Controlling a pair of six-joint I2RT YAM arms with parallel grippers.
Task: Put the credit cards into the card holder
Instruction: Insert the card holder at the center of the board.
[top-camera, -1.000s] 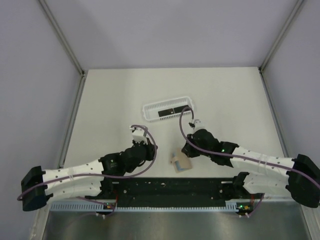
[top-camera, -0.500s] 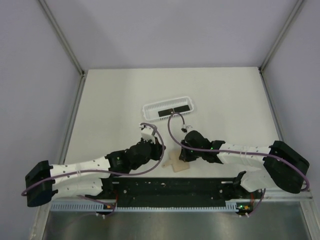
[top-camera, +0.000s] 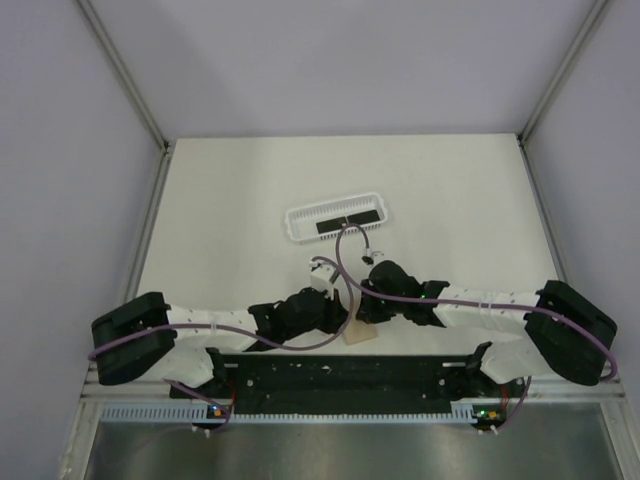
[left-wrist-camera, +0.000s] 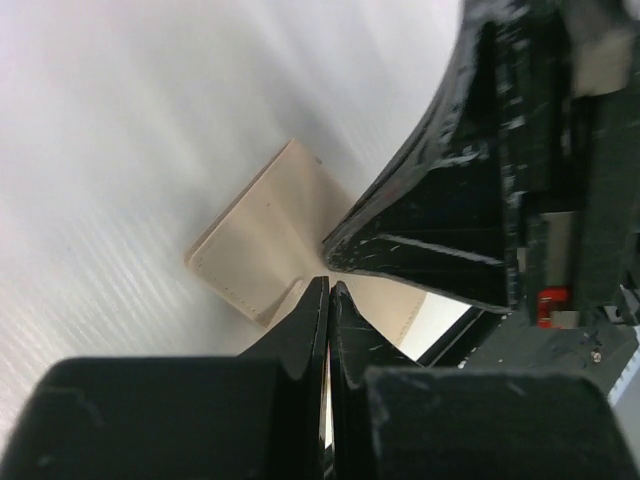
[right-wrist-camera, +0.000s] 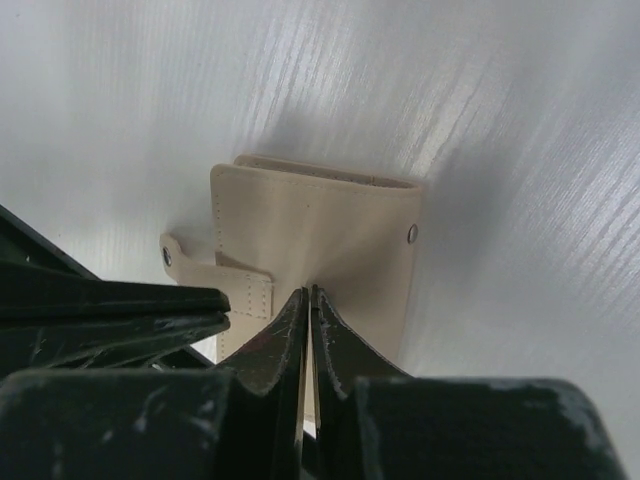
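**FINGERS TOGETHER ON BOTH ARMS, TIPS AT THE HOLDER**

Fingers of my left gripper (left-wrist-camera: 328, 290) are pressed together with no gap, and those of my right gripper (right-wrist-camera: 308, 292) likewise. Neither pair carries a card. Both sets of tips meet at the holder (right-wrist-camera: 330, 230), which lies flat on the table (top-camera: 450, 200) at lower centre of the top view, just up-frame of my bases. In the right wrist view my tips sit over the holder's middle. The strap (right-wrist-camera: 215, 275) sticks out to frame left, toward my left fingers, and appears unfastened. I cannot tell whether either pair pinches a flap or only presses down.

The cards (top-camera: 330, 225) show as a dark strip in the basket (top-camera: 292, 222), up-frame from both grippers and well apart from the holder. The strip's long axis runs along the basket, roughly left to right, with its right end slightly higher. My right gripper looks marginally nearer. Judgement: the holder needs opening before any card is fetched.
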